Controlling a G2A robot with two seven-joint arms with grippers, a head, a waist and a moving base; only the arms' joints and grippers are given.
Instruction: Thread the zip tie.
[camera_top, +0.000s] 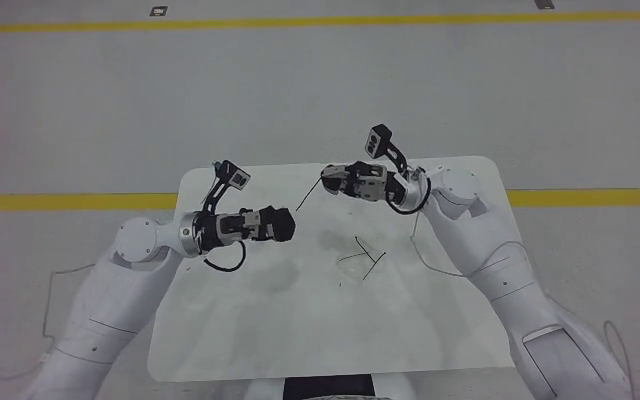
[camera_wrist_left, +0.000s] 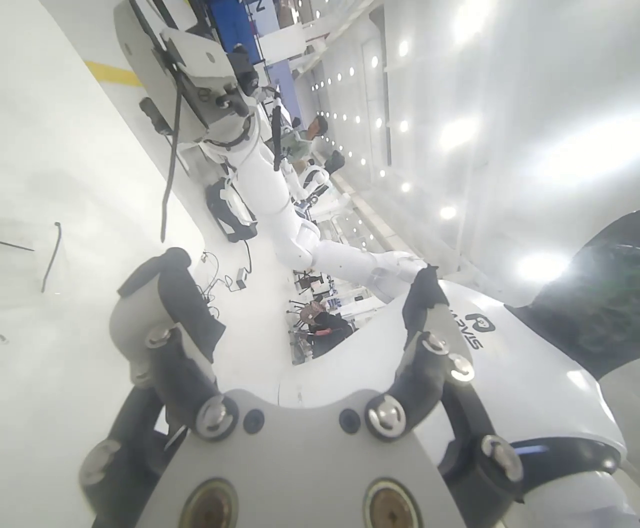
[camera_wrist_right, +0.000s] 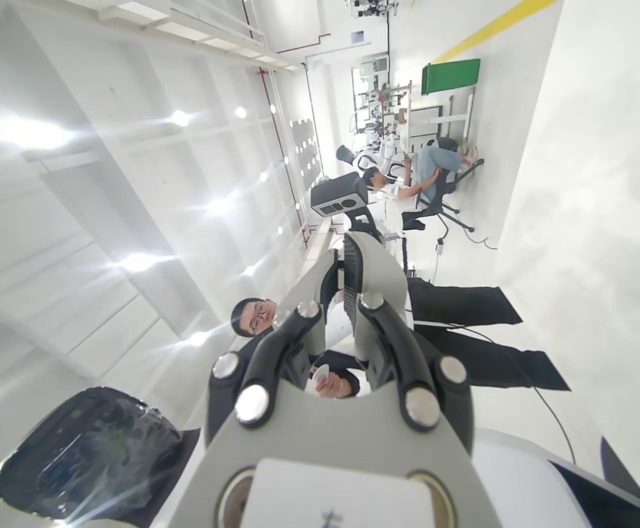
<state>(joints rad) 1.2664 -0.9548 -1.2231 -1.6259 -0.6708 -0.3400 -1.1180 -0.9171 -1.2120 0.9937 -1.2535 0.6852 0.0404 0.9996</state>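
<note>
While zip tie (camera_wrist_left: 171, 175) aloft, perhaps three loose ties (camera_top: 362, 256) on table (camera_top: 300, 330)

Pale grey floor (camera_top: 300, 90), two yellow lines (camera_top: 300, 22) across. White ceiling (camera_wrist_left: 550, 60), bright round lights (camera_wrist_left: 459, 131). Green board (camera_wrist_right: 450, 76), black office chair (camera_wrist_right: 446, 187) further off.

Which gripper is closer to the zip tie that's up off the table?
Right. The right gripper is shut on one end of the zip tie; the left gripper is open beside its free end, apparently not touching.

The zip tie (camera_top: 310, 194) ends hidden inside the right gripper (camera_top: 330, 180) — head or tail, unclear. A loose tie (camera_wrist_left: 17, 246) runs off the edge.
</note>
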